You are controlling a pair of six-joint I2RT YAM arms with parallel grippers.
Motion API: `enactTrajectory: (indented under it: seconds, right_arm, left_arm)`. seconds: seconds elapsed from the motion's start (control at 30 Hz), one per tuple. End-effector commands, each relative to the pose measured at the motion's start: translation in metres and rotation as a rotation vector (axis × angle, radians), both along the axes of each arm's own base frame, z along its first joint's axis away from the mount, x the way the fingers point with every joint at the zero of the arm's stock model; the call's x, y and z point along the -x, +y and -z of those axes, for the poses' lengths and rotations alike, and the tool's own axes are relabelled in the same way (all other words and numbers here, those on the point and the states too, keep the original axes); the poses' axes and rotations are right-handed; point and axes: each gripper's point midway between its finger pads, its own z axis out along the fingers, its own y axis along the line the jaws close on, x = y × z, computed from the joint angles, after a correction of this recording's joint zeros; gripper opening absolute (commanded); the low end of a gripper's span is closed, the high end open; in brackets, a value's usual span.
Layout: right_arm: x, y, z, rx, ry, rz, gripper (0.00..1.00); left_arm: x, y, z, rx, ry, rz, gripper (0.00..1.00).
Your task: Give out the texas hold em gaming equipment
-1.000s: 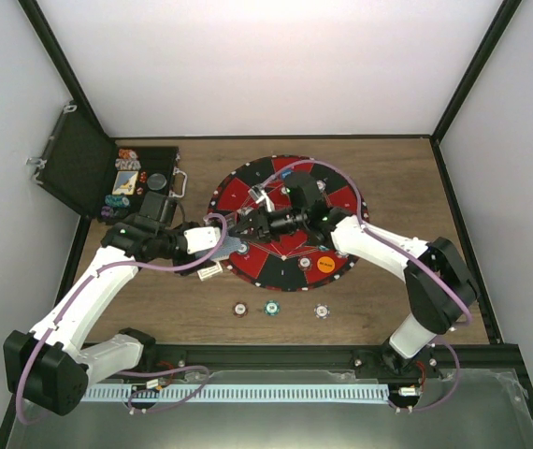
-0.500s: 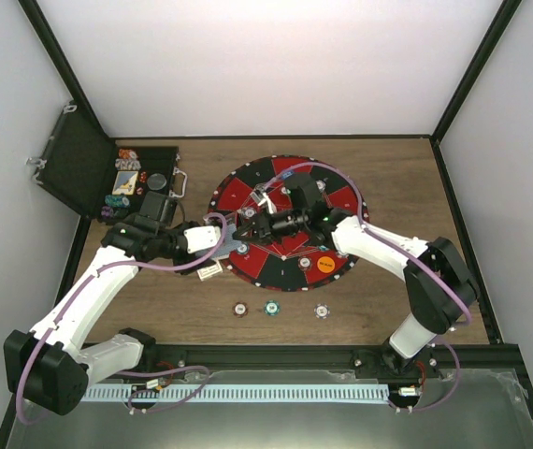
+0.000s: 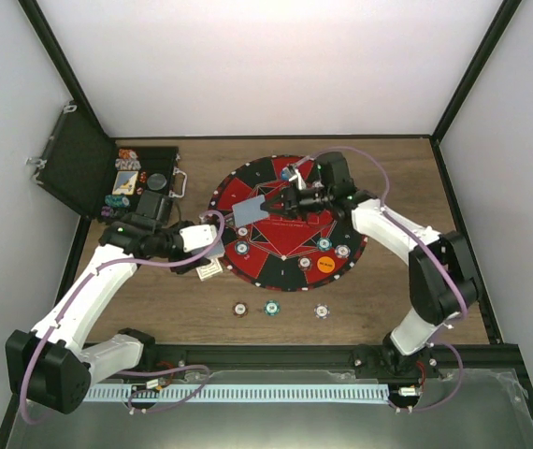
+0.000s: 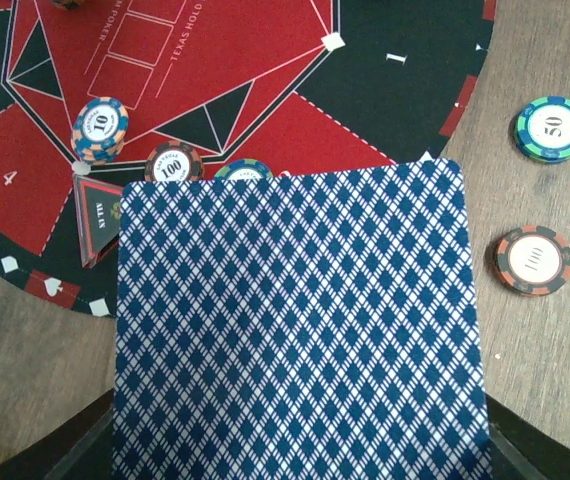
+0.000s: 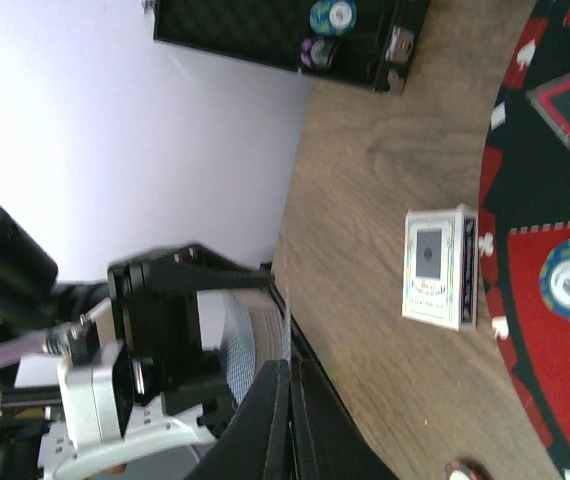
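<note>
Left claw (image 3: 210,241): pinching deck (image 4: 295,320). Right claw (image 3: 273,207): pressed together on one card (image 3: 248,211), above mat (image 3: 259,267).

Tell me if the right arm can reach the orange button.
Likely yes: the orange button lies uncovered close by, though the right hand is shut on a playing card.

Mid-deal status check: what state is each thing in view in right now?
left end effector: shut on deck
right end effector: shut on card
deck: held, backs up
card: held over mat
case: open
box: lying on table
chips: three flat on table, others on mat
orange button: flat on mat
</note>
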Motion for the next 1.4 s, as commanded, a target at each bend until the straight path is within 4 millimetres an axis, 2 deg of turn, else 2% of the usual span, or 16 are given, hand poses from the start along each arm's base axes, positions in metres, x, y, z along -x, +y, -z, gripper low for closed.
enactTrajectory:
  seconds: [0.0, 0.2, 0.4, 0.57, 0.73, 0.87, 0.97, 1.0, 1.07, 1.1, 1.27, 1.37]
  right_arm:
    - [-0.03, 0.008, 0.002, 0.005, -0.022, -0.013, 0.01]
    - [-0.075, 0.045, 0.046, 0.059, 0.028, -0.02, 0.01]
    - [-0.102, 0.091, 0.081, 0.133, 0.041, -0.032, 0.01]
    - [-0.117, 0.109, 0.108, 0.214, 0.052, 0.0, 0.01]
    - [-0.126, 0.114, 0.131, 0.276, 0.063, 0.014, 0.01]
    - [-0.13, 0.109, 0.134, 0.336, 0.048, 0.038, 0.04]
    - [-0.133, 0.102, 0.128, 0.374, 0.021, 0.068, 0.04]
    - [-0.133, 0.1, 0.126, 0.379, 0.015, 0.07, 0.07]
    - [-0.133, 0.098, 0.121, 0.387, 0.004, 0.073, 0.23]
    - [-0.131, 0.099, 0.119, 0.387, 0.003, 0.069, 0.26]
    - [-0.129, 0.092, 0.1, 0.393, -0.025, 0.079, 0.32]
    - [-0.124, 0.089, 0.075, 0.358, -0.066, 0.091, 0.37]
  left_arm:
    - [0.003, 0.002, -0.001, 0.0, 0.006, 0.012, 0.04]
    - [0.007, -0.001, -0.011, 0.033, 0.007, 0.01, 0.04]
    - [0.008, -0.002, -0.015, 0.045, 0.004, 0.009, 0.04]
    - [0.007, -0.003, -0.016, 0.045, 0.002, 0.01, 0.04]
    - [0.007, -0.002, -0.02, 0.043, -0.009, 0.013, 0.04]
    - [0.007, -0.002, -0.021, 0.043, -0.015, 0.012, 0.04]
    - [0.007, -0.002, -0.021, 0.047, -0.011, 0.01, 0.04]
    - [0.007, -0.002, -0.021, 0.047, -0.009, 0.008, 0.04]
    - [0.007, -0.003, -0.022, 0.049, -0.006, 0.009, 0.04]
    - [0.007, -0.003, -0.022, 0.048, -0.007, 0.008, 0.04]
    - [0.006, -0.002, -0.021, 0.042, -0.005, 0.003, 0.04]
    - [0.007, -0.002, -0.021, 0.045, -0.005, 0.004, 0.04]
